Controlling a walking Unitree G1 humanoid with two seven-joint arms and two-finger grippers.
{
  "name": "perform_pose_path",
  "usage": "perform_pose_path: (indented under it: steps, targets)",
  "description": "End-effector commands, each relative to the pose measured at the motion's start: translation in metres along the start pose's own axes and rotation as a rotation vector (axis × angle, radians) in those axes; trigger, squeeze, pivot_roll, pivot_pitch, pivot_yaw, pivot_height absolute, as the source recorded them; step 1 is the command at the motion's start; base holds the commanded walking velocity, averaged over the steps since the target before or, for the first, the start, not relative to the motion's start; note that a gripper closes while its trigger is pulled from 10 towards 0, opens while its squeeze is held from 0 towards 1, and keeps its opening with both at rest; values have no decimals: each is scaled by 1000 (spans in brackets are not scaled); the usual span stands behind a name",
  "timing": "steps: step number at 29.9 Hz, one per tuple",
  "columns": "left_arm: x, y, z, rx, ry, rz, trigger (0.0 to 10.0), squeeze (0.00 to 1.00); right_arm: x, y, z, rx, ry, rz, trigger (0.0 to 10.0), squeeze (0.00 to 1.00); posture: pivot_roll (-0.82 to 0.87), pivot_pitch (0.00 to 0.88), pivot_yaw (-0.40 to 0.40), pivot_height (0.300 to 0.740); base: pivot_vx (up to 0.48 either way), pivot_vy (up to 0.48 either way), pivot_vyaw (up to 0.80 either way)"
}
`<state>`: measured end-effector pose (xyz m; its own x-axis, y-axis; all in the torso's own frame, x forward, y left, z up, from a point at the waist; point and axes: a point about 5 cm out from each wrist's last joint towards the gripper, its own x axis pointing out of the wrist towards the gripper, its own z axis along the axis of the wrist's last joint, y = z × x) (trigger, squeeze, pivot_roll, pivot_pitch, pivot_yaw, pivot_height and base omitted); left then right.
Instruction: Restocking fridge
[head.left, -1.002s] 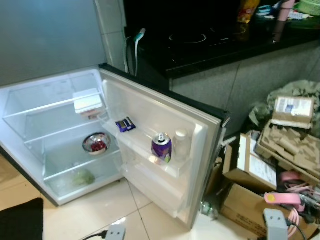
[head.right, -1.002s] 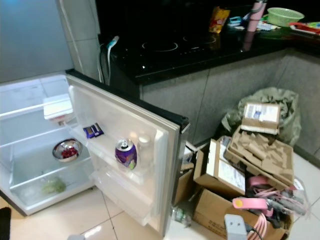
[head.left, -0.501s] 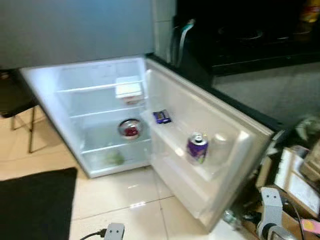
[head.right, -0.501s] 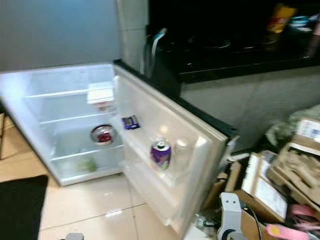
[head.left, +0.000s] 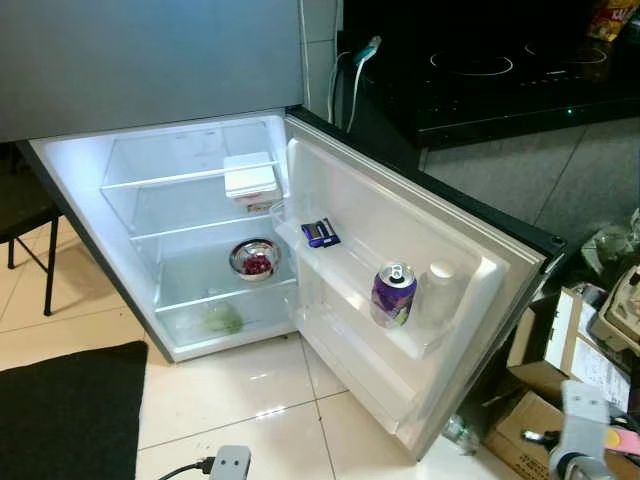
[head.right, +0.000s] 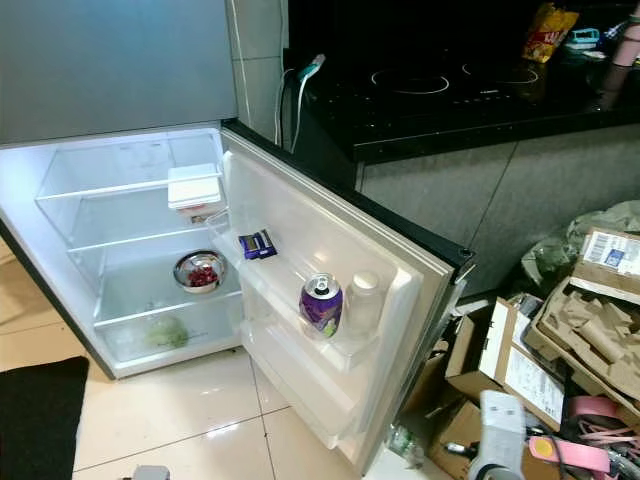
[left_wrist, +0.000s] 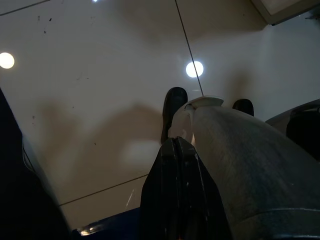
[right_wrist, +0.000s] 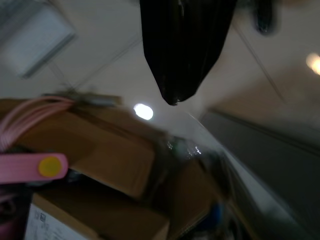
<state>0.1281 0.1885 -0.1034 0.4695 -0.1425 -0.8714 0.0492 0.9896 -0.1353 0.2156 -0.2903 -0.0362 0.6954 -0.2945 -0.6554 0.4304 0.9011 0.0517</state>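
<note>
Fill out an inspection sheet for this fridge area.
Surface: pale tiled floor, black mat at the robot's left.
Job's things: fridge door open; purple can and a pale bottle in the door shelf; bowl of red food, white box, greens inside.
Clutter: cardboard boxes on the right.
Grippers: left gripper shut over the floor; right gripper shut above boxes.
Cables: cords by the counter.
Surroundings: black cooktop.

Fridge shelves: white box on upper, metal bowl on middle, greens on bottom. Door shelf: dark packets, purple can, pale bottle. Tile floor: black mat, cardboard boxes.
</note>
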Motion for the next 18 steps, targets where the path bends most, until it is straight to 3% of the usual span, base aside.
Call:
perform_pose_path:
  steps: [1, 2, 6, 8, 10, 11, 16, 18]
  targets:
    - [0, -2, -3, -2, 11, -10, 10000, 0, 3, -1, 32, 224, -140, 59, 10000, 0, -38, 0, -34, 740, 0, 0, 0]
    - [0, -2, -4, -2, 11, -10, 10000, 0, 4, 0, 41, 278, -178, 89, 10000, 0, -38, 0, -34, 740, 0, 0, 0]
    - [0, -2, -4, -2, 11, -11, 10000, 0, 4, 1, 50, 313, -212, 119, 10000, 0, -37, 0, -35, 740, 0, 0, 0]
    - [0, -2, -4, -4, 10, -11, 10000, 0, 4, 4, 79, 393, -307, 210, 10000, 0, -32, 0, -40, 740, 0, 0, 0]
    - [0, -2, -4, -5, 10, -11, 10000, 0, 4, 7, 91, 405, -340, 263, 10000, 0, -31, 0, -42, 740, 0, 0, 0]
    - [0, -2, -4, -5, 10, -11, 10000, 0, 4, 7, 91, 405, -340, 263, 10000, 0, -31, 0, -42, 740, 0, 0, 0]
    - [0, -3, -5, -11, 9, -12, 10000, 0, 1, 37, 112, 298, -358, 540, 10000, 0, -29, 0, -47, 740, 0, 0, 0]
    - [0, -3, -5, -12, 9, -12, 10000, 0, 0, 39, 112, 292, -357, 565, 10000, 0, -29, 0, -47, 740, 0, 0, 0]
